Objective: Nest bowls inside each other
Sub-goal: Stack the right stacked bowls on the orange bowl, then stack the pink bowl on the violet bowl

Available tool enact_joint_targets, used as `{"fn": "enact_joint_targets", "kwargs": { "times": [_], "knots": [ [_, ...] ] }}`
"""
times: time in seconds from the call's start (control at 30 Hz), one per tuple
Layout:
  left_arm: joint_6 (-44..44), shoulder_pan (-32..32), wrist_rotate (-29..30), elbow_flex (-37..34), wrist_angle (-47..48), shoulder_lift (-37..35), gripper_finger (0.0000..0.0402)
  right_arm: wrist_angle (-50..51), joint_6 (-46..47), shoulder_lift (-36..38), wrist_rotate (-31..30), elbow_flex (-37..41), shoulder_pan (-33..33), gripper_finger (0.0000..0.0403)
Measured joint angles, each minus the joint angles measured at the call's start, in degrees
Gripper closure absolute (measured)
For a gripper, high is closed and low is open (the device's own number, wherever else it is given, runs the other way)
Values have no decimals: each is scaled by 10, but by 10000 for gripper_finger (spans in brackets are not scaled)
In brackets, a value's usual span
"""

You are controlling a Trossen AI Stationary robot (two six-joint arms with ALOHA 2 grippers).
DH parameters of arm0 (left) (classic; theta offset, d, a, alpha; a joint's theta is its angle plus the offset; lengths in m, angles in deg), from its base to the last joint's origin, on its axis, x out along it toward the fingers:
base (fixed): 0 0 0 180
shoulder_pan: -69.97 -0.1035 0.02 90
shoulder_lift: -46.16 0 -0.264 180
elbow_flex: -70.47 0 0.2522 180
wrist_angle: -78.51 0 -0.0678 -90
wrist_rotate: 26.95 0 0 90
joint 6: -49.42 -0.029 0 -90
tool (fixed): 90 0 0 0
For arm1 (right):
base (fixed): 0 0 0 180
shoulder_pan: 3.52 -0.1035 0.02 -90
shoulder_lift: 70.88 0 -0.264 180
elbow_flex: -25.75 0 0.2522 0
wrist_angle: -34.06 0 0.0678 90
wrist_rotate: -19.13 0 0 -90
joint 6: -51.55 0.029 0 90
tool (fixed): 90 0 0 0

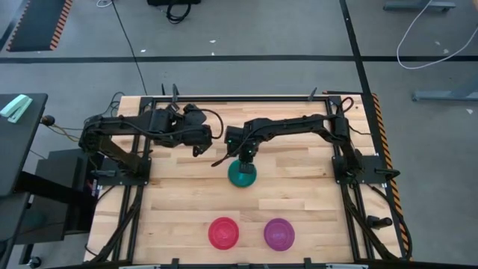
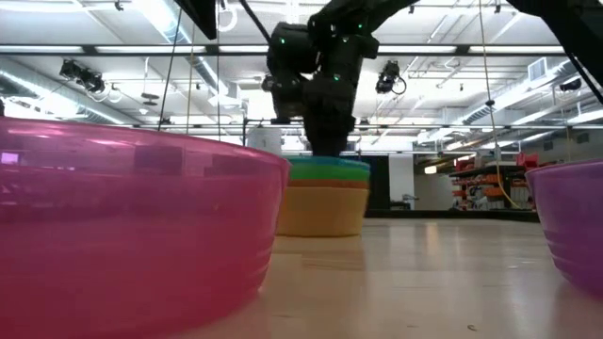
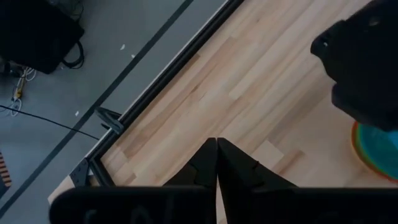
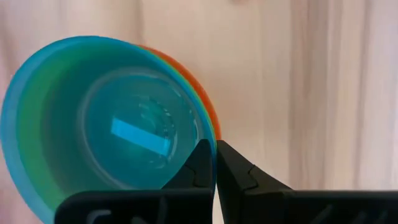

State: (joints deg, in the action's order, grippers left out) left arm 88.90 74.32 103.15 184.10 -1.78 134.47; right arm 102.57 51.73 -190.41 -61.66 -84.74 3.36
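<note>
Four bowls are nested in a stack [image 1: 243, 176] near the table's middle, standing on its base: yellow lowest, then orange, green and blue on top [image 2: 326, 193]. The pink-red bowl [image 1: 224, 232] and the purple bowl [image 1: 278, 234] stand apart near the near edge. My right gripper [image 4: 216, 148] is at the stack's far rim [image 1: 246, 157], shut. My left gripper [image 1: 199, 149] hovers left of the stack, shut and holding nothing [image 3: 216, 148]. My right gripper is shut on the blue bowl's rim [image 4: 204, 132] at the far side of the stack. One finger is inside the bowl and one outside. It comes from above, pointing down. The blue bowl sits upright, nested in the green one.
The pink-red bowl [image 2: 122, 226] and the purple bowl [image 2: 575, 221] fill the foreground of the low view. Bare wood lies between them and the stack. A black frame [image 1: 142, 179] edges the table on the left and right, and cables trail by the arm bases.
</note>
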Motion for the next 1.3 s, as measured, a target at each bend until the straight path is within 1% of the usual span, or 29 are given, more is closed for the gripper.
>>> {"fn": "enact_joint_targets", "kwargs": {
  "times": [0.13,0.43,0.77,0.97,1.07,1.17,1.3],
  "knots": [
    [10,8,0,0,5,0,377,34,2,-1,-19,0,3,398],
    [35,26,4,0,14,0,389,83,17,3,-20,0,19,395],
    [38,30,8,0,14,0,375,87,18,17,-22,1,25,354],
    [45,30,8,-2,12,1,382,101,29,31,-21,1,25,332],
    [51,30,7,-24,9,1,387,121,31,42,-27,1,25,322],
    [53,30,-21,-59,3,2,387,139,39,63,-37,1,22,316],
    [45,32,-100,-131,-56,2,379,154,58,99,-46,1,7,315]
  ]
}}
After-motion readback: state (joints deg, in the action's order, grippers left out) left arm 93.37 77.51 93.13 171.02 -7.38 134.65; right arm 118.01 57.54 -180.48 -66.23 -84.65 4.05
